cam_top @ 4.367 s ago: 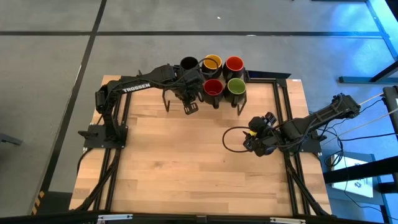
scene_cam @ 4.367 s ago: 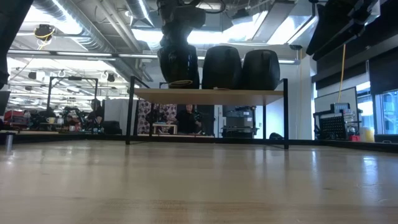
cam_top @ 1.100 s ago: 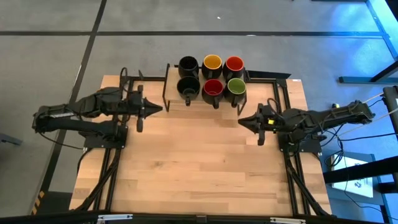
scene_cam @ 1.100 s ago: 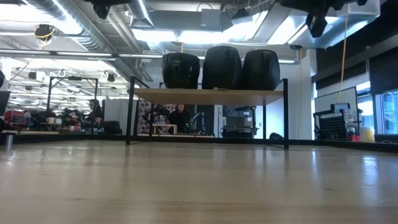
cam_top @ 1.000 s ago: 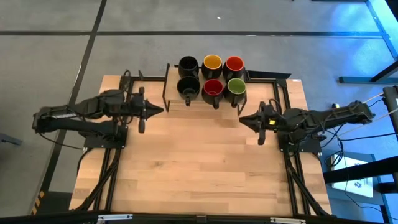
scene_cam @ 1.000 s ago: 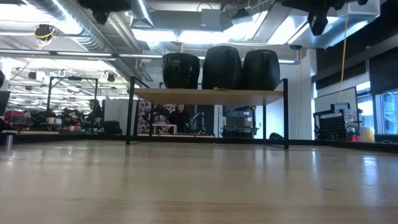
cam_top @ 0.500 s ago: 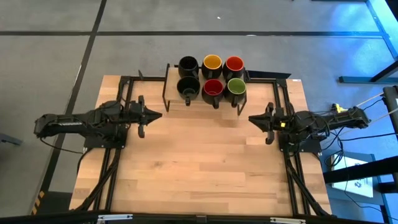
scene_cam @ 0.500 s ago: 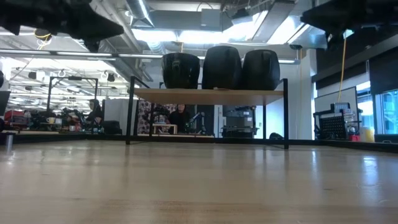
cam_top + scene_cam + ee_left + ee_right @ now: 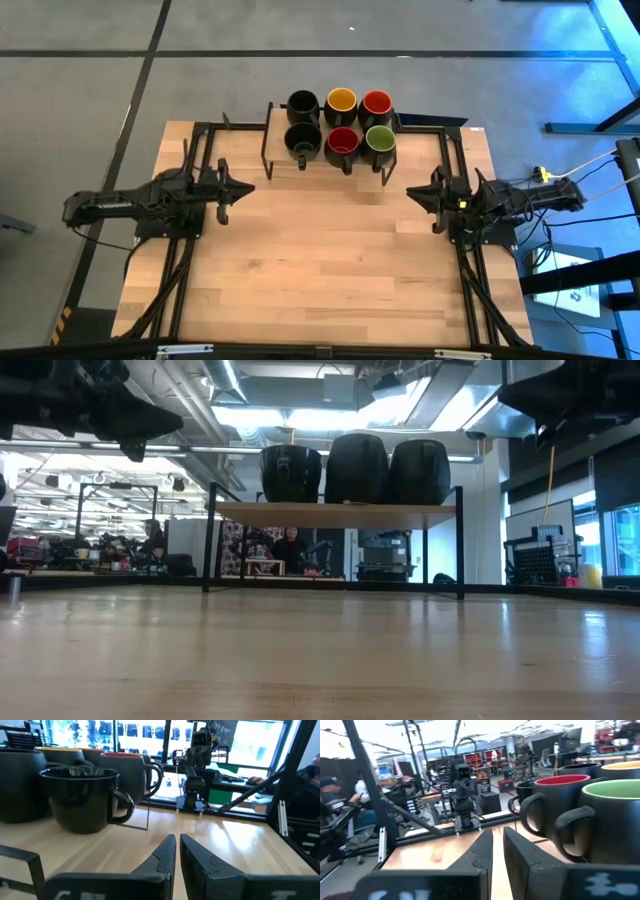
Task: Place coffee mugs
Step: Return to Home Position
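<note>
All six mugs (image 9: 343, 140) stand on the shelf (image 9: 330, 512) in two rows of three, so the placing itself looks finished. By my reading, the step in hand is the arms going to their rest pose.

The left gripper (image 9: 247, 186) is held high over the table (image 9: 320, 280) beside its base, pointing across toward the other arm. Its fingers are drawn almost together with only a thin slit between them, and they hold nothing. The mugs are ahead of it and off to one side, well apart from its tips. The nearest is the front-row black mug (image 9: 82, 795), upright with its handle turned toward the gripper's side.

The right gripper (image 9: 411, 190) mirrors it from the opposite side, also high and beside its base. Its fingers are likewise nearly closed on nothing. The green mug (image 9: 612, 817) is the closest to it, ahead and off to one side, with the red one just beyond. None of them touch the fingers.

No mug is left on the table, so the next move calls for no grasp at all. It needs only a gentle settling of both arms, with the fingertips kept away from the shelf frame and the front-row handles.
</note>
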`<state>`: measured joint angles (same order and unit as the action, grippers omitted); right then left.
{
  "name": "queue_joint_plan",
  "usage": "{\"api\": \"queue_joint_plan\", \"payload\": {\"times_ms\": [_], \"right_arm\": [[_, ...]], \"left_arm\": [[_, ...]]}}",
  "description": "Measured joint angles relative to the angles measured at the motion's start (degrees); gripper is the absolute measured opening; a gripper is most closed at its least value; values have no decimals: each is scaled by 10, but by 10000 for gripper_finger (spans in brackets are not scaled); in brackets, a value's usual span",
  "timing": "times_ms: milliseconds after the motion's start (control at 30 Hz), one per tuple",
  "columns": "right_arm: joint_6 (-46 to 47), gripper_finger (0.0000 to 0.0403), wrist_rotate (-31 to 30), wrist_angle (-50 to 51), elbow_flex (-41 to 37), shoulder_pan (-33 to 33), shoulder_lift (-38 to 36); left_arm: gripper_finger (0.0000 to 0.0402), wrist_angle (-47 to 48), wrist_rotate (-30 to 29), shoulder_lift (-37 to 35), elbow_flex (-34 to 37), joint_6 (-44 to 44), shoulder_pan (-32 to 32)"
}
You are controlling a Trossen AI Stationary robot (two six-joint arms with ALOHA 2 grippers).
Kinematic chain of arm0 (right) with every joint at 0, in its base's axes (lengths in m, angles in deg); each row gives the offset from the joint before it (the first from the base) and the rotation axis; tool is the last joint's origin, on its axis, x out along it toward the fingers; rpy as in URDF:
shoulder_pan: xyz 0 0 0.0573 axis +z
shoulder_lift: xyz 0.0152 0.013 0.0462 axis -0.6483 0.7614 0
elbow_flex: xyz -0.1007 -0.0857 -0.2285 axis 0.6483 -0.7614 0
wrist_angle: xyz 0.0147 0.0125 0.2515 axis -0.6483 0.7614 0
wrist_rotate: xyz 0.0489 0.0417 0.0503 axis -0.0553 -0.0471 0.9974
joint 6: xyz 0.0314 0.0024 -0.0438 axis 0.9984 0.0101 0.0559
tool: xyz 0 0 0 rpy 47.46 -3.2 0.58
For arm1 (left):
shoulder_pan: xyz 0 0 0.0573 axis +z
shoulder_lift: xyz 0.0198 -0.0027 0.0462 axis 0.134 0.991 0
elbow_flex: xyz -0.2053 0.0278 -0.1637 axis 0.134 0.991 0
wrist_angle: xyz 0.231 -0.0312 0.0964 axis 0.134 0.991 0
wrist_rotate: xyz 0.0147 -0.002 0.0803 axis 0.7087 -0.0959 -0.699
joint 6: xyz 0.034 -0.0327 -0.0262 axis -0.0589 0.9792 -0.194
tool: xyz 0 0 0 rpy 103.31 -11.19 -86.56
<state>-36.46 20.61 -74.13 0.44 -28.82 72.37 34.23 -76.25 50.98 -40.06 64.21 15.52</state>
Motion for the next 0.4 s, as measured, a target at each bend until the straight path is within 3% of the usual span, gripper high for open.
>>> {"api": "queue_joint_plan", "payload": {"times_ms": [400], "right_arm": [[-21, 33, 95, -12, -78, 0, -105]], "left_arm": [[20, 3, 10, -86, 47, 6, 0]]}}
